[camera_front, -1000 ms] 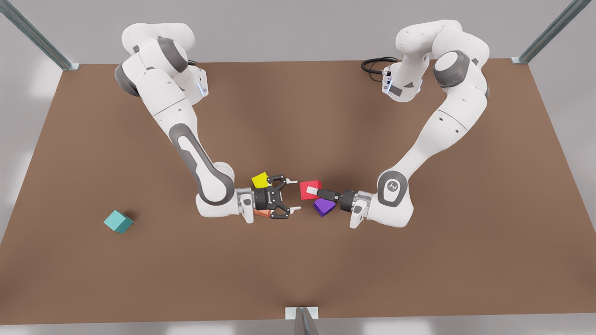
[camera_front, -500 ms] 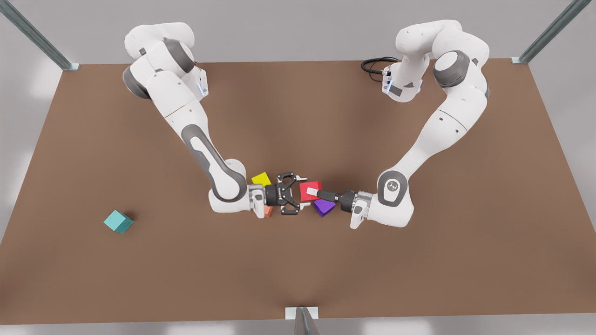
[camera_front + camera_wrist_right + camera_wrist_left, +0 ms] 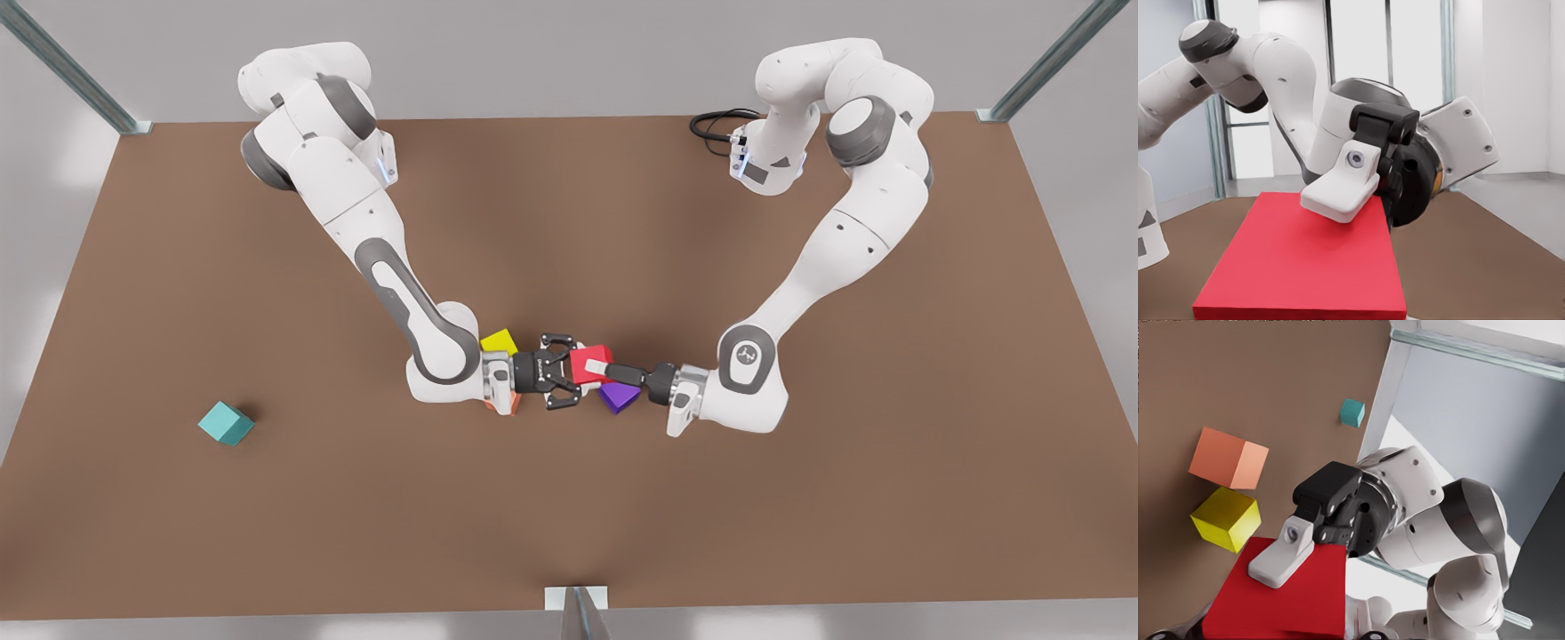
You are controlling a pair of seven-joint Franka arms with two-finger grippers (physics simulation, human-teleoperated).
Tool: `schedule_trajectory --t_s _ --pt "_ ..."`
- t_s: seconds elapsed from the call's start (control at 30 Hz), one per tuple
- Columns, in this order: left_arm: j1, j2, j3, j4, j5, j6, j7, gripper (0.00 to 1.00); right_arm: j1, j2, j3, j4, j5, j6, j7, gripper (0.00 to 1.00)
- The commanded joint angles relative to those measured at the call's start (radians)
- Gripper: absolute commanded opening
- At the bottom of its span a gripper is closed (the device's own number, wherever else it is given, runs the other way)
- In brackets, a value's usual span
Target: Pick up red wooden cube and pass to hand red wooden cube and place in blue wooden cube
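— Red cube (image 3: 582,357) first: in the front view, where is it sitting?

— It is hanging above the middle of the table (image 3: 800,498), between the two arms. The left gripper (image 3: 600,366), coming in from the front view's right, is clamping it. The right gripper (image 3: 574,371), from the front view's left, is closing around its other end. The blue cube (image 3: 225,423) is lying well apart, toward the front view's left.

— What is crowding the handover?

— A purple cube (image 3: 618,396) is lying just under the left gripper, and a yellow cube (image 3: 499,341) and an orange cube (image 3: 511,405) are sitting by the right wrist.

— And the left wrist view?

— The right gripper's pad (image 3: 1280,555) is pressing on a red face near one corner. Its partner is hiding behind the cube.

— So the risk?

— Probably a corner-heavy hold: if the left gripper is letting go early, the cube could be twisting out and dropping among the other cubes.

— The right wrist view?

— The left gripper's pad (image 3: 1341,188) is lying flat on the top face. With both grippers clamping and either arm pulling away, the cube may be getting dragged or skewed.
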Motion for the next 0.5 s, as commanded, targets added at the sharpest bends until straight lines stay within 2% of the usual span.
schedule_trajectory --t_s 0.0,0.13,0.17,0.2,0.23,0.27,0.3,0.33,0.37,0.4,0.47 --pt "0.017 -0.006 -0.001 0.000 0.013 -0.010 -0.013 1.00 -0.002 -0.001 0.000 0.000 0.007 0.006 -0.031 0.54" --pt "0.163 -0.035 -0.011 0.003 0.162 -0.149 -0.115 1.00 -0.032 -0.009 -0.012 0.000 -0.027 -0.009 -0.036 0.55" --pt "0.298 -0.043 -0.052 0.077 0.343 -0.351 -0.189 1.00 -0.094 -0.015 -0.015 0.011 -0.177 -0.017 -0.025 0.55" --pt "0.333 -0.044 -0.060 0.181 0.450 -0.493 -0.240 1.00 -0.149 -0.030 -0.016 0.011 -0.315 -0.037 -0.016 0.55" --pt "0.318 -0.095 -0.095 0.290 0.789 -0.615 -0.428 1.00 -0.230 -0.066 -0.023 0.014 -0.587 -0.057 0.056 0.55" --pt "0.274 -0.159 -0.150 0.295 1.152 -0.687 -0.664 1.00 -0.301 -0.104 -0.030 0.045 -0.881 -0.091 0.139 0.55" --pt "0.257 -0.159 -0.219 0.289 1.324 -0.828 -0.619 1.00 -0.333 -0.113 -0.049 0.081 -1.088 -0.123 0.177 0.55" --pt "0.325 -0.250 -0.369 0.111 1.489 -0.941 -0.589 1.00 -0.374 -0.138 -0.090 0.097 -1.335 -0.137 0.158 0.56" --pt "0.430 -0.324 -0.512 -0.119 1.576 -0.880 -0.747 1.00 -0.407 -0.152 -0.090 0.094 -1.460 -0.137 0.127 0.56" --pt "0.461 -0.314 -0.538 -0.169 1.687 -0.837 -0.781 1.00 -0.430 -0.158 -0.102 0.095 -1.533 -0.137 0.095 0.56" --pt "0.551 -0.291 -0.508 -0.133 1.854 -0.780 -0.610 1.00 -0.439 -0.185 -0.177 0.094 -1.615 -0.137 0.023 0.56"
